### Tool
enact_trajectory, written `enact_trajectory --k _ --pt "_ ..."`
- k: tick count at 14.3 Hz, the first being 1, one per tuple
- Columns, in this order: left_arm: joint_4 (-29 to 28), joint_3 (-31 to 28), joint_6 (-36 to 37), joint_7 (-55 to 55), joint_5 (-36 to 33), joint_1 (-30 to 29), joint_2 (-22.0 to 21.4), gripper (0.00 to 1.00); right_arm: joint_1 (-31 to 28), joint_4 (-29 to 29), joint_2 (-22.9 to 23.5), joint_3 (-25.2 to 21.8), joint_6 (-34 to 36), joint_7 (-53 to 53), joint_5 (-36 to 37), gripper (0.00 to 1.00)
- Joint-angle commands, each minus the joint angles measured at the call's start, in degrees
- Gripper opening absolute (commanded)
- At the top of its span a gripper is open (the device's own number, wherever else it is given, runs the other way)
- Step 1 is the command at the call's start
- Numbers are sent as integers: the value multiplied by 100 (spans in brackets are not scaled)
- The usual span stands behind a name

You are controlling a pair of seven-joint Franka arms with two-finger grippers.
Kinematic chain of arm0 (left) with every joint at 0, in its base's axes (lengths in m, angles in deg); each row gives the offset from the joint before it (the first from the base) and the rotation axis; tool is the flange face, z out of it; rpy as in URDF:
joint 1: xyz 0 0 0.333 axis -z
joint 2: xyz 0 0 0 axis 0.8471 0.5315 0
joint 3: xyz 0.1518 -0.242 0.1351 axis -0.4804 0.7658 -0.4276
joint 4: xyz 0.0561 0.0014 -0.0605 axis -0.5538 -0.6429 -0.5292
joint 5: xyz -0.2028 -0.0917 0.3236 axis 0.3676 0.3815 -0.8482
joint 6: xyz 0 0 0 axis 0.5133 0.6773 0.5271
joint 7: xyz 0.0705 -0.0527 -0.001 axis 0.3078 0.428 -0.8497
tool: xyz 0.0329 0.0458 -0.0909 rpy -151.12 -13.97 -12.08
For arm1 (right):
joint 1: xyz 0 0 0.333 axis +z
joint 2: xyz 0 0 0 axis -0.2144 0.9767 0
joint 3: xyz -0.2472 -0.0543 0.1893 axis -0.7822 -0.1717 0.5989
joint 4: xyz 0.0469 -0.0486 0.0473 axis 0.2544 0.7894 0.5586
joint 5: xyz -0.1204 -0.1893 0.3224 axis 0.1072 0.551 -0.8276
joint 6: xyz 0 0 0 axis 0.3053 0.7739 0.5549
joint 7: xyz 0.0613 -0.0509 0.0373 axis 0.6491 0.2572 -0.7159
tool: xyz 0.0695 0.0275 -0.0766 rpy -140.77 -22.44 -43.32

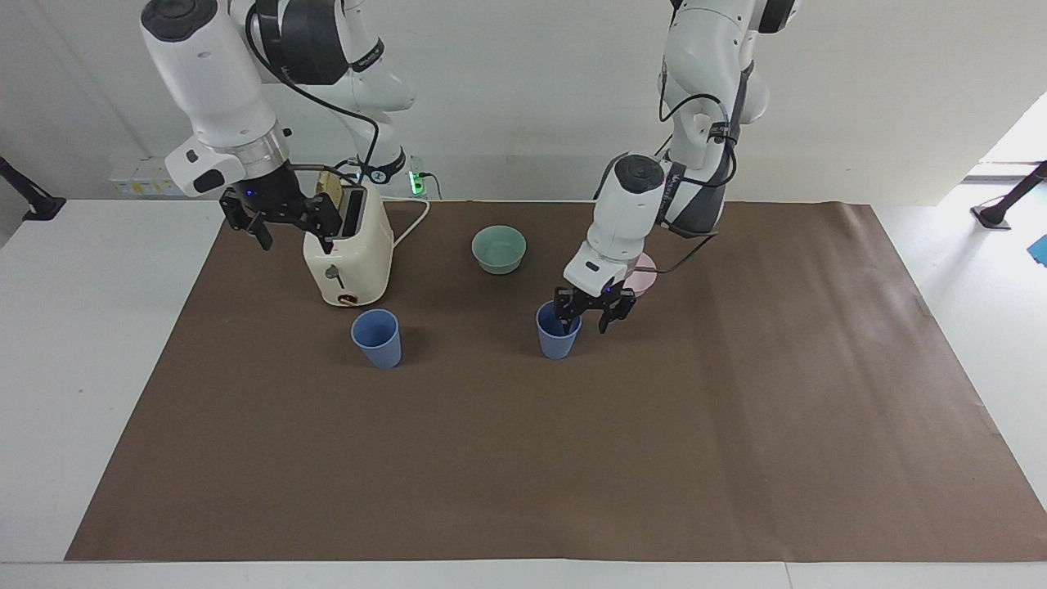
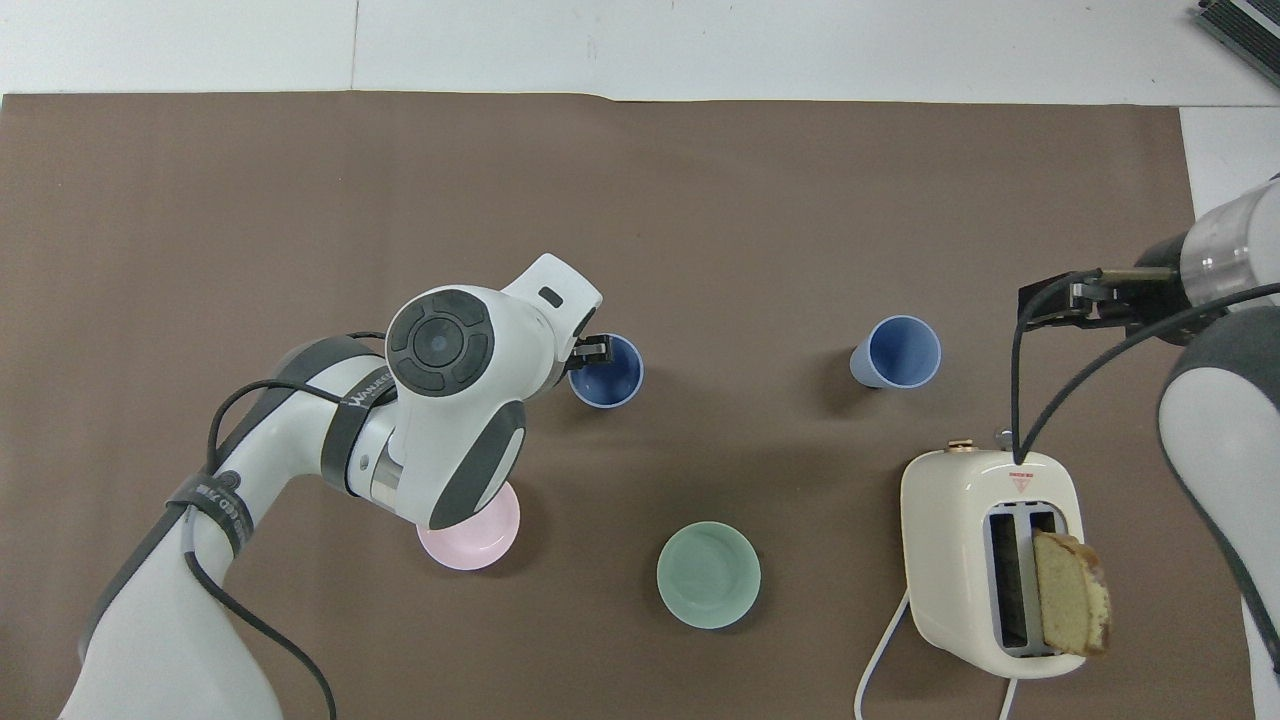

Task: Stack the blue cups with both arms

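The left pincer [image 1: 593, 314], jaws spread, straddles one blue cup's [image 1: 558, 331] rim; the other blue cup [image 1: 377, 338] stands at its nine o'clock in the facing view. The right pincer [image 1: 286, 221] hangs open beside the toaster [image 1: 348, 262].

Facing view high, across table [image 1: 49, 393]; overhead steep above robots; both share mat [image 2: 300, 200].
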Motion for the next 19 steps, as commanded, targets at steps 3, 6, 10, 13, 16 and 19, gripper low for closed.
enact_trajectory --k 3,6,10,13,16,19 --pt "-21 7 821 1037 -41 -712 -774 100 8 1036 244 19 -1120 -65 -54 100" --pt "-21 7 1524 1890 -41 -1327 -1337 100 122 1431 516 10 -1708 -47 -54 100" --pt "609 16 2499 2963 -356 -2119 -1568 100 122 1819 850 10 -2456 -100 -45 100" --pt "1156 7 2940 3193 -383 -2409 -1514 100 131 1828 886 19 -2554 -83 -45 17" --pt "1892 7 3782 3316 -401 -2673 -1374 100 131 1697 974 36 -2484 -100 -45 0" --pt "2518 -2 4548 3562 -383 -2832 -1233 100 253 1477 1009 72 -2370 -48 -54 0"
